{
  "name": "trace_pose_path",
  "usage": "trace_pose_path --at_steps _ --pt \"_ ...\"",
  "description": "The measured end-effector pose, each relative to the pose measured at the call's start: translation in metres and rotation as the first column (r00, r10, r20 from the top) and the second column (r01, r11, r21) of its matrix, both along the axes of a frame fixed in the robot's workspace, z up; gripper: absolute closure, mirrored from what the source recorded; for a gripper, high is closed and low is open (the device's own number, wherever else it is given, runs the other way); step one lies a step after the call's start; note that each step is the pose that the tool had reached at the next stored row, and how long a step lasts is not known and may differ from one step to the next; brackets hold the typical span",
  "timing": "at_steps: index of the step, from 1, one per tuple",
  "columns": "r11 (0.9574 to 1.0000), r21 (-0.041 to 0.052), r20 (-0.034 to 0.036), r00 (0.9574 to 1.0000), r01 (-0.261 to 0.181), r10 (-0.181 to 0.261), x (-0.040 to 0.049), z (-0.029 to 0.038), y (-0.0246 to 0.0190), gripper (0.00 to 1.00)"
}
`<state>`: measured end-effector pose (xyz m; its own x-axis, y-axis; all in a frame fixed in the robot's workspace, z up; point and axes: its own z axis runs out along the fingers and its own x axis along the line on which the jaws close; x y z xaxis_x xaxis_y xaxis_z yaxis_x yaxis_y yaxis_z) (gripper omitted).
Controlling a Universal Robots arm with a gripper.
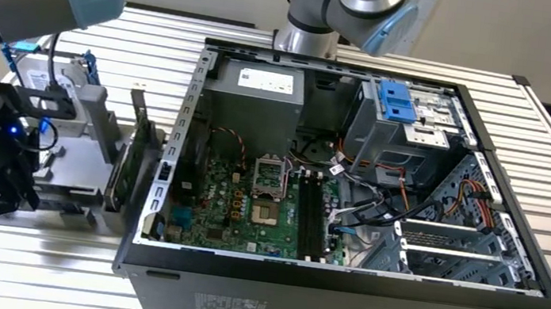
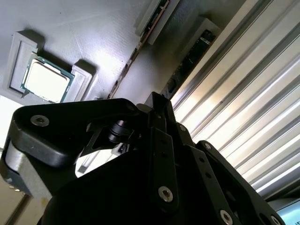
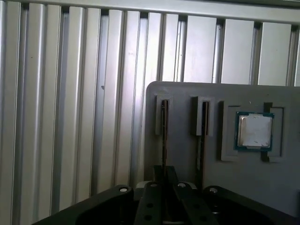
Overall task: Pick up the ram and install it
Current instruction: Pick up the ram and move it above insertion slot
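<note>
The black gripper point(image 3: 164, 174) hangs aligned over the thin dark ram stick point(image 3: 164, 123), stood on edge in the grey plastic holder's point(image 3: 187, 96) edge-most slot for easy grasping; whether it grips cannot be told.

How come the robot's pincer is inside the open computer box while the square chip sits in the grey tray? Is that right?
Not quite. The pincer is not inside the computer box; it is outside, at the grey tray, as the first wrist view shows. The box is open, and the square chip does sit in that tray.
</note>
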<state>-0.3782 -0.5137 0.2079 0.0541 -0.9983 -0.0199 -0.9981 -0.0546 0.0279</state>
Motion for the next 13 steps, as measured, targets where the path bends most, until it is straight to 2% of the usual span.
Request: trace_pose_path --at_steps 13 --pt "1.0 0.0001 0.0001 1.0 0.0 0.0 0.0 0.0079 0.0 1.0"
